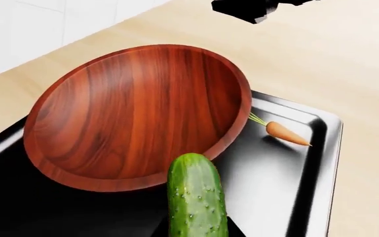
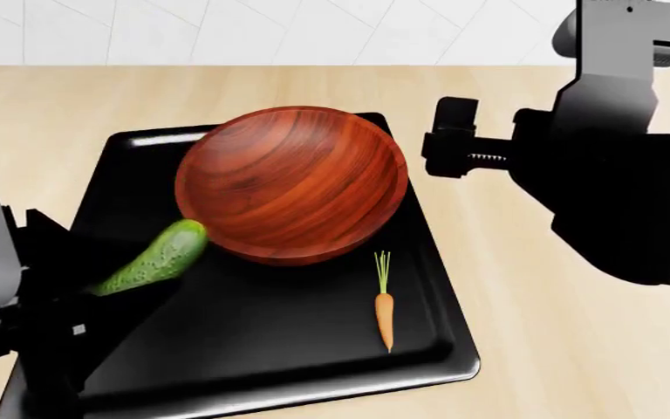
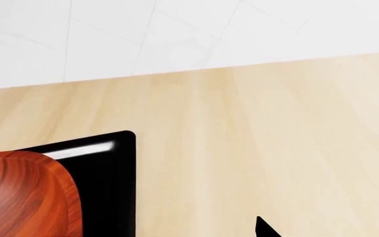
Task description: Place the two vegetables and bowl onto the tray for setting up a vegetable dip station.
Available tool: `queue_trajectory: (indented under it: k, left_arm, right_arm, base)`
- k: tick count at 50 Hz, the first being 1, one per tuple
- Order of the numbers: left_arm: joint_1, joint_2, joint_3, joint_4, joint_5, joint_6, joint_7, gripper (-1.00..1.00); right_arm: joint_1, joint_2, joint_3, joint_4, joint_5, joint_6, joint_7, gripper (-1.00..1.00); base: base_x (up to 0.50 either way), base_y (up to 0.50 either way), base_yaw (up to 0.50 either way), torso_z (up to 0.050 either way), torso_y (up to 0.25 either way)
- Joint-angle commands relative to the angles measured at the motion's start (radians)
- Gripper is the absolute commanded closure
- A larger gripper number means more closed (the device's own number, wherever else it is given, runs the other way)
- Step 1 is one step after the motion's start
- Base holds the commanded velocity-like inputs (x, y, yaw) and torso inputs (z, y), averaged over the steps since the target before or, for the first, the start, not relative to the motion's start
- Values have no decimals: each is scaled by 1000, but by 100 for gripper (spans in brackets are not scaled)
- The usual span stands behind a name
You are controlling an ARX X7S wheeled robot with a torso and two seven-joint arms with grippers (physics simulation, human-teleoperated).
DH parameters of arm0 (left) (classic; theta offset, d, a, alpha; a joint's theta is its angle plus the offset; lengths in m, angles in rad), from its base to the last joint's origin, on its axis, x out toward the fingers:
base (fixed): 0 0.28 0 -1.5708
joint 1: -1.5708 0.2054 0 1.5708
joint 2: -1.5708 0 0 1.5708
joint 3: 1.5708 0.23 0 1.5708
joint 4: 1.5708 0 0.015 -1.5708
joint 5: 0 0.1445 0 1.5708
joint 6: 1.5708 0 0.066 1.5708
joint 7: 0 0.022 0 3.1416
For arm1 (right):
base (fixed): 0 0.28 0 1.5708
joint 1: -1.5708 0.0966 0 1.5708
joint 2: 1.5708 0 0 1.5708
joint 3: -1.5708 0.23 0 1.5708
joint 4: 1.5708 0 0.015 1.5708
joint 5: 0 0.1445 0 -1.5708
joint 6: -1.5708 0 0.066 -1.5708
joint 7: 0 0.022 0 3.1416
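With the wooden bowl (image 2: 292,183) and carrot (image 2: 384,319) on the black tray (image 2: 311,349), the left gripper (image 2: 119,292) pinches the cucumber (image 2: 154,259) over the tray beside the bowl. It looks stiff, bumpy, probably slick; a mid-body grip suits. Right gripper (image 2: 452,138): open and empty.

Glossy reddish-brown round wooden bowl (image 2: 292,183) with visible grain; bumpy, shiny dark-green cucumber (image 1: 197,197); smooth orange carrot (image 2: 384,319); glossy black rectangular tray (image 2: 300,349); matt pale wood-grain countertop (image 3: 255,143).
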Motion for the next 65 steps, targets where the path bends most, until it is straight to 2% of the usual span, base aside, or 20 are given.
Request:
queue_trajectory:
  k: [1, 27, 28, 44, 50, 55, 60, 61, 65]
  left_arm:
    - [-17, -37, -8, 25, 2, -27, 33, 100]
    - [-16, -52, -27, 13, 4, -31, 41, 100]
    - [-15, -50, -27, 13, 5, -34, 40, -100]
    - [-10, -48, -35, 12, -22, -24, 24, -100]
    - [-26, -30, -59, -28, -74, 46, -37, -100]
    - [-67, -2, -104, -77, -128, 94, -120, -100]
    - [-88, 41, -138, -91, -141, 200, -315, -100]
    - [-93, 64, -145, -95, -137, 231, -397, -100]
    - [-116, 116, -161, -123, -188, 246, -532, -100]
  right_arm:
    - [-3, -1, -5, 3, -2, -2, -3, -100]
    - [0, -1, -11, 4, -3, -3, -7, -100]
    - [0, 1, -10, 3, -4, -4, -8, -100]
    - [0, -1, -14, 4, -4, -8, -9, -100]
    - [7, -4, -14, 6, -3, -7, -8, -100]
    - [25, -6, -17, 5, 0, 4, -1, -100]
    - [64, 0, 0, -14, -32, 3, 7, -100]
    - [81, 0, 0, -18, -34, 14, 11, -100]
    - [112, -6, -5, -19, -36, 34, 17, -100]
  base:
    - [0, 0, 0, 0, 0]
    - [0, 0, 0, 0, 0]
    - [0, 0, 0, 0, 0]
    - [0, 0, 0, 0, 0]
    - [0, 0, 0, 0, 0]
    - [0, 0, 0, 0, 0]
    - [0, 0, 0, 0, 0]
    - [0, 0, 0, 0, 0]
    - [0, 0, 0, 0, 0]
